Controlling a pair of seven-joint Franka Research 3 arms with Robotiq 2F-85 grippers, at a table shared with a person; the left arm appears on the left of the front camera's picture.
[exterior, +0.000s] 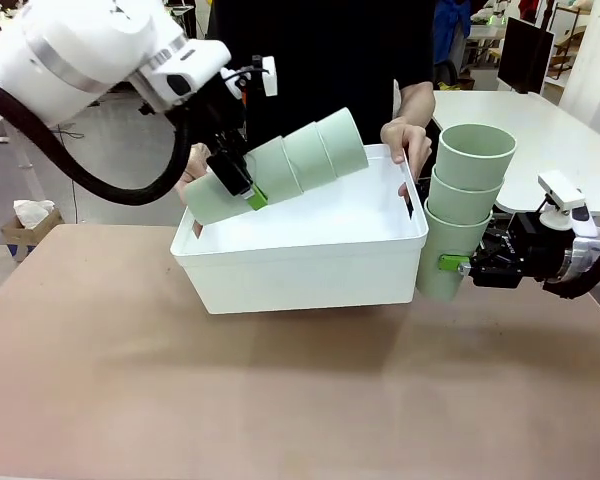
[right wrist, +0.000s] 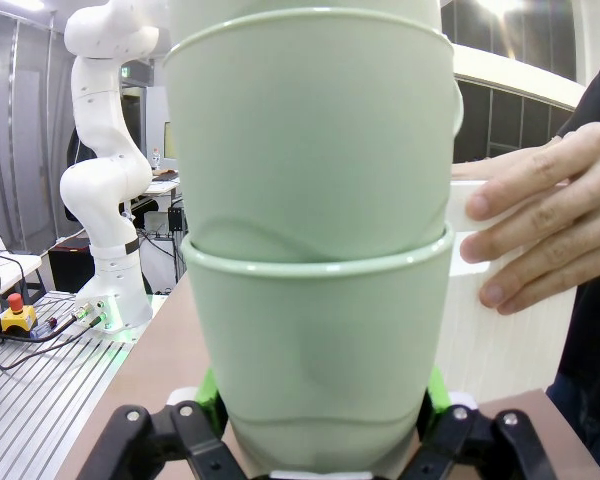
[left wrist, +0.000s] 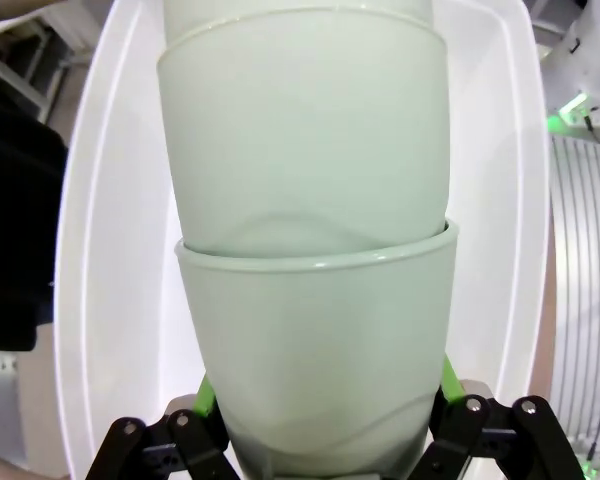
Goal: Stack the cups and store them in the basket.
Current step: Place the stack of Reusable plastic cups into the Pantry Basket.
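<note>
My left gripper (exterior: 238,180) is shut on the bottom cup of a tilted stack of three mint-green cups (exterior: 280,165), held over the left part of the white basket (exterior: 310,265) with rims pointing right and up. In the left wrist view that stack (left wrist: 310,250) rises between my fingers above the basket's floor (left wrist: 490,200). My right gripper (exterior: 460,264) is shut on the lowest cup of an upright stack of three cups (exterior: 465,200), just outside the basket's right wall. In the right wrist view this stack (right wrist: 315,250) stands beside the basket's wall (right wrist: 485,330).
A person stands behind the basket, one hand (exterior: 405,135) holding its far right rim, the same hand (right wrist: 540,230) close to my right stack. The other hand (exterior: 192,165) is at the far left rim. The brown table (exterior: 280,400) spreads in front.
</note>
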